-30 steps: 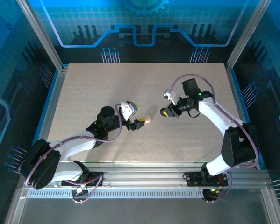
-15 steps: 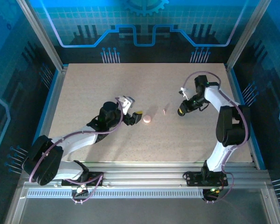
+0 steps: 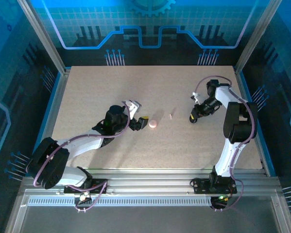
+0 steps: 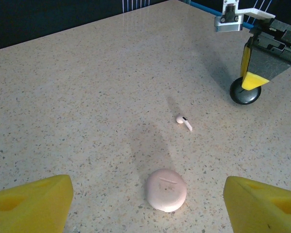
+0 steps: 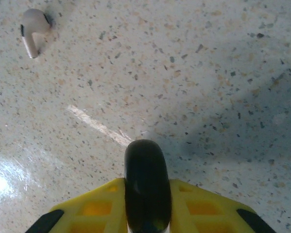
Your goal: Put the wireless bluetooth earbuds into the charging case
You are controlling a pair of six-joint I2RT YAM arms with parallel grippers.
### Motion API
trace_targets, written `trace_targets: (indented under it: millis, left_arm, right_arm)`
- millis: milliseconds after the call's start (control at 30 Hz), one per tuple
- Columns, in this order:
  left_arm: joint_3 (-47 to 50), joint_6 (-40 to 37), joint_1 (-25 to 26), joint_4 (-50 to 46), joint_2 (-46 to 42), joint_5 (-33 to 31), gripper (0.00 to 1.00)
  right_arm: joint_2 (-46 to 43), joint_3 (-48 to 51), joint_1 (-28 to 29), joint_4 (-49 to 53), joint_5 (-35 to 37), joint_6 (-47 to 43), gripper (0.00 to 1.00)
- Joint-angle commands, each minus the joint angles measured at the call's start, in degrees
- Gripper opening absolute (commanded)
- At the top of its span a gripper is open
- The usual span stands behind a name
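Case (image 3: pixel 153 124) lies on the table (image 3: pixel 111 92), an earbud (image 3: pixel 171 115) at its 2 o'clock. Left gripper (image 3: pixel 142 122), jaws apart, sits at the case's 9 o'clock. Right gripper (image 3: pixel 194 118), at 3 o'clock, clamps a black disc (image 5: pixel 145 170).

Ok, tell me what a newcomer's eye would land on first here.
The round pink charging case sits on the speckled table, just ahead of the open left gripper. A lone pink earbud lies a little beyond it, apart from the case. Further right in the top view, the right gripper pinches a black disc standing on edge.
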State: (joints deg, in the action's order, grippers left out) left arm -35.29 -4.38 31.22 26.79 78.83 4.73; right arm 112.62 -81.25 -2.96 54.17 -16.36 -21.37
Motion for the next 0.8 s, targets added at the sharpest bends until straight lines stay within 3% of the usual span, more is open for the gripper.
trace_targets:
  millis: [0, 500, 767]
  left_arm:
    - [-1.88, 0.47, -0.49, 0.11, 0.71, 0.59, 0.82]
    - [-2.15, 1.19, -1.0, -0.28, 0.36, 0.13, 0.82]
    - [-3.46, 7.46, -2.9, -4.44, 0.26, -5.59, 0.82]
  right_arm:
    - [1.98, -1.82, -0.99, 2.65, 0.4, -0.78, 0.27]
    - [-0.31, -3.59, -1.63, 1.9, 6.07, 3.24, 0.49]
    - [-7.89, -6.65, 6.45, 4.98, 16.12, 13.26, 0.6]
